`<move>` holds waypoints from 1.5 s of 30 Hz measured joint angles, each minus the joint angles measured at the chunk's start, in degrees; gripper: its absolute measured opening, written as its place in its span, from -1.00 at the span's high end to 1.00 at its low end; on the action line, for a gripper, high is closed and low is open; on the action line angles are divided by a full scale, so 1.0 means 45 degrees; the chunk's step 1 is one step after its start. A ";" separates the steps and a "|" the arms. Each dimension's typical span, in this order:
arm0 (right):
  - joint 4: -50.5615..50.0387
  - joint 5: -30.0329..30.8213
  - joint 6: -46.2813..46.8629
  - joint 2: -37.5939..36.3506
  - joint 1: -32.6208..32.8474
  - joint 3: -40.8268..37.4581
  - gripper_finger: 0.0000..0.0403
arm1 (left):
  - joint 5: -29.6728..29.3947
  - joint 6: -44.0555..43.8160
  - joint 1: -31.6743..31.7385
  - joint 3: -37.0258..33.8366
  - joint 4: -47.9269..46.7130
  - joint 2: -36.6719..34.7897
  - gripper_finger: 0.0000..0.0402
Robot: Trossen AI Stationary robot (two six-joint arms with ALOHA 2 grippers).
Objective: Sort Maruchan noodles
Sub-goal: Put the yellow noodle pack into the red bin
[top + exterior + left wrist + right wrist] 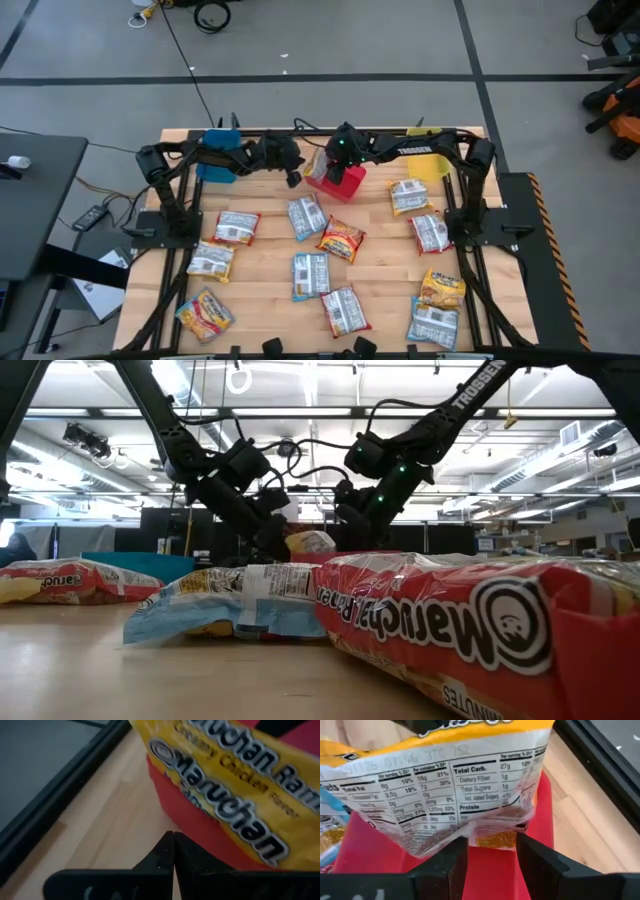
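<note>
A yellow Maruchan packet (318,162) sits tilted at the red bin (347,186) at the table's far middle. It also shows in the low view (310,542), the left wrist view (235,795) and the right wrist view (445,785). What it rests on is hidden. My right gripper (490,851) is open, one finger on either side of the packet's crimped end (492,825), over the bin (490,880). My left gripper (173,840) is shut and empty, its tips just under the packet by the bin's wall (200,837). My left gripper's shut tips stand close against the red bin's wall, below the yellow packet. I cannot tell whether they touch either one. My right gripper's fingers stand apart on either side of the packet's crimped end without closing on it.
A blue bin (215,160) stands at the far left and a yellow bin (428,165) at the far right. Several packets lie flat on the wooden table, among them a red-and-white one (237,227), an orange one (342,238) and a blue one (310,273).
</note>
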 joint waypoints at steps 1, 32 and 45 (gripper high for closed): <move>-0.0060 0.0092 -0.0019 0.0000 0.0037 0.0000 0.15 | 0.0002 -0.0014 -0.0005 0.0000 -0.0106 0.0004 0.95; -0.0369 0.1417 -0.0744 -0.0714 0.1345 -0.0061 0.15 | 0.1599 -0.0726 -0.0669 -0.0029 -0.1309 -0.1251 0.95; -0.0991 0.2942 -0.2172 -0.0183 0.1199 -0.0034 0.15 | 0.1476 -0.0966 -0.0758 -0.0200 -0.1843 -0.1649 0.95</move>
